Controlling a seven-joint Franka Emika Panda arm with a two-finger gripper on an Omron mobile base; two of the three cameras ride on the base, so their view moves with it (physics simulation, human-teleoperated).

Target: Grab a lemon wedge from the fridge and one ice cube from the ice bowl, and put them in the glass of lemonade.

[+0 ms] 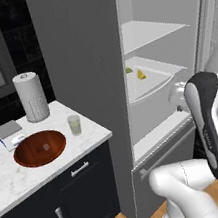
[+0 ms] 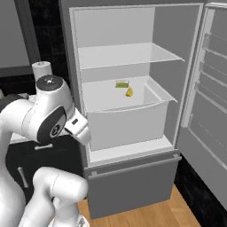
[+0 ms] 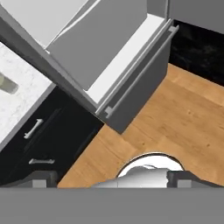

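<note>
The tall matte grey fridge stands open, and the tiny yellow lemon wedge lies in its white middle drawer-shelf, towards the back, just beside a small greenish piece. The robot's hand hangs empty with its jaws wide apart, well short of the shelf and aimed down at the wooden floor. The reach should go in above the drawer's front lip, then descend. The wedge is too small to tell its long axis or facing.
</note>
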